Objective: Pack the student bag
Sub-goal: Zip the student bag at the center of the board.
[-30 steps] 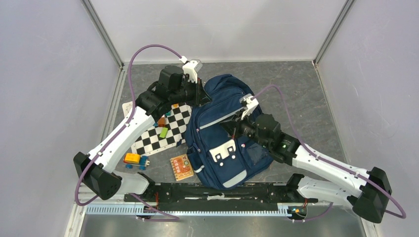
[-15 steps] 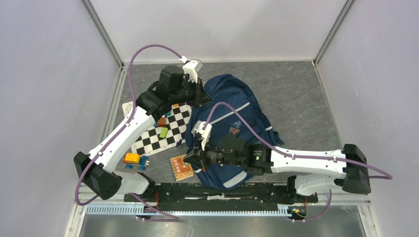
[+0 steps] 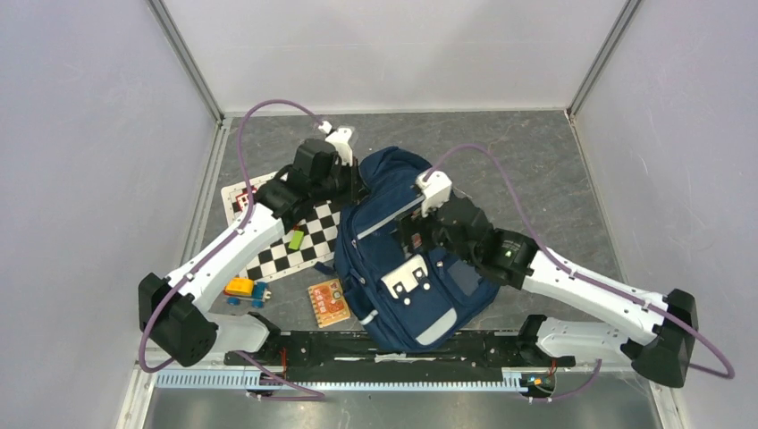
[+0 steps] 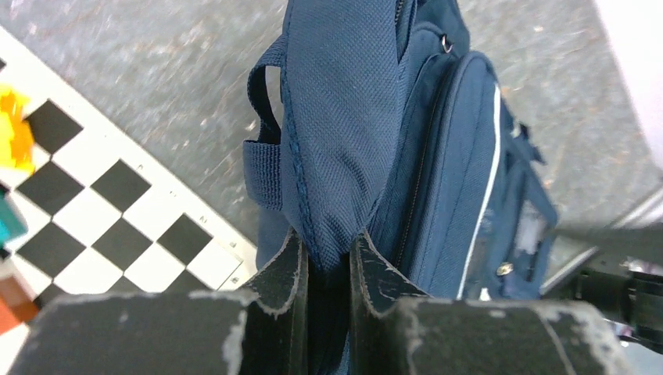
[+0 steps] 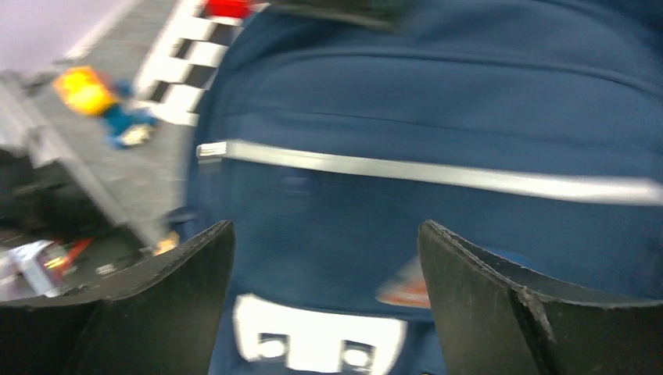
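While the left gripper (image 4: 328, 262) stays clamped on the top fabric of the bag (image 3: 407, 268), the right gripper (image 5: 324, 254) has swung back from beside the booklet (image 3: 329, 302) to the bag front. Its jaws, shut before, now stand wide and empty. The bag lies mid-table; the booklet remains unpacked.

Toy truck (image 3: 243, 289) and orange card (image 3: 329, 302) lie beside checkered mat (image 3: 273, 255).
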